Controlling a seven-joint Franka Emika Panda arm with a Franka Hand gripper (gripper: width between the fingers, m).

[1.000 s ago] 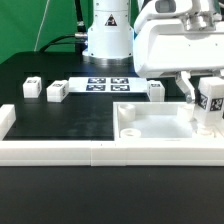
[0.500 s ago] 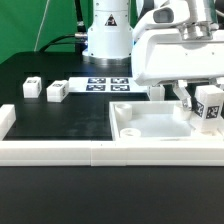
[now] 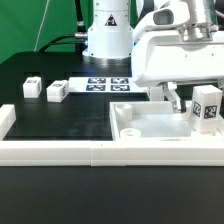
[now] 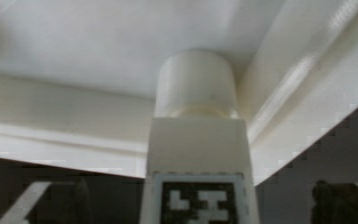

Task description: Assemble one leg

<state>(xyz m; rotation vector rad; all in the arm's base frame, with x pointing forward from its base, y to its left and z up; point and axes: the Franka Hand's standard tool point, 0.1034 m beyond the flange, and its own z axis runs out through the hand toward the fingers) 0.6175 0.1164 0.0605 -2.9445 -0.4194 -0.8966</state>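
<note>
Here's your picture: the leg [image 3: 207, 108] stands upright at the exterior view's right end of the white panel [image 3: 150, 124]. Its tag faces the camera and its long axis runs straight up and down, directly under the gripper [image 3: 198, 98]. The arm is right on top of it, so I'd say your coming move runs along that vertical line. The fingers look released: in the wrist view the dark fingertips [image 4: 34, 205] sit clear of the leg on either side, with gaps showing. From outside, the one visible finger stands apart from the post, toward the exterior view's left. You can't see the far finger. The leg's lower end is hidden too, behind the panel's raised rim, so I can't tell you whether its rounded tip is seated in the corner socket or only resting near it. The wrist view is blurred, looking down the post
</note>
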